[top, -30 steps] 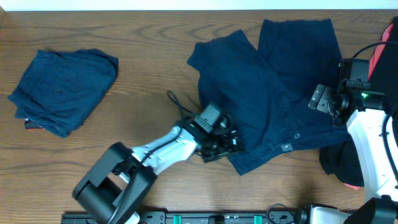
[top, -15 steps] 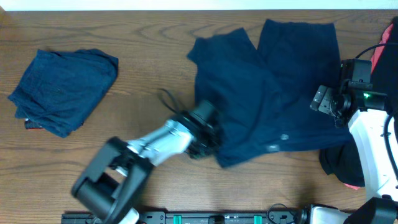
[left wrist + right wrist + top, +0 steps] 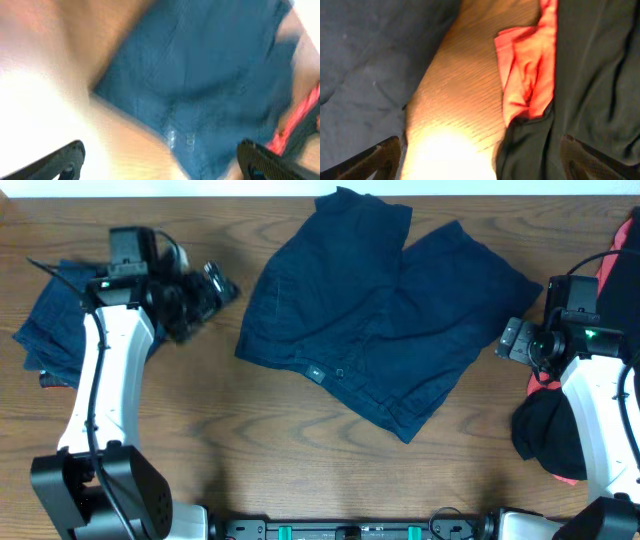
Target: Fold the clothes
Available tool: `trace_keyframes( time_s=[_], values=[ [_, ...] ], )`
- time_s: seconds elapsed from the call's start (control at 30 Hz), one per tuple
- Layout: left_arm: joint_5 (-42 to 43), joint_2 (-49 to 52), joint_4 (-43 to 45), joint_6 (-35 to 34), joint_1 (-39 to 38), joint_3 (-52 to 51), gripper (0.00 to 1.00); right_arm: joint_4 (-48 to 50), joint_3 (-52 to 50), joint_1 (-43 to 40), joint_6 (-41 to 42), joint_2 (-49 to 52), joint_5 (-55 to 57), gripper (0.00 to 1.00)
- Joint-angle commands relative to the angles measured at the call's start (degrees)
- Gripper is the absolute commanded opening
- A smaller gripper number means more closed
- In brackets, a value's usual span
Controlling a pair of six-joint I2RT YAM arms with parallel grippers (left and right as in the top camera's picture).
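Dark navy shorts lie spread out flat in the middle of the table, waistband towards the front left. They also show in the left wrist view and at the left of the right wrist view. My left gripper is open and empty, held above the table left of the shorts; in its own view the jaws stand wide apart. My right gripper is open and empty at the shorts' right edge, over bare wood between the shorts and a black garment.
A folded navy garment lies at the far left under my left arm. A black garment and a coral-red one lie at the right edge, both near my right arm; the coral one also shows in the right wrist view.
My left arm has swung from the shorts' front edge up to the far left, with its gripper now empty. The shorts have shifted left and lie spread flatter. The right arm has not moved.
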Motion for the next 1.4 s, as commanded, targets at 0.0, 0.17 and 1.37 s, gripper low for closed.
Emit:
trace_keyframes(
  time_s=[0.0,0.17,1.37],
  values=[
    [6.1,1.1,-5.7,2.7,-3.9,-3.1,0.98,-2.3,0.3,-0.5,-2.3,-0.3,-2.8,0.78],
    [7.2,1.1,-4.2,1.1,-15.2,-9.5,0.98,-5.6,-1.4,-0.7,1.4,-0.2,-5.0,0.12],
    [1.3,10.7,23.7,-26.9,-44.3,-24.8,0.06,5.9,-16.0,-20.9,0.8,-0.2,-11.4,0.18]
  ],
)
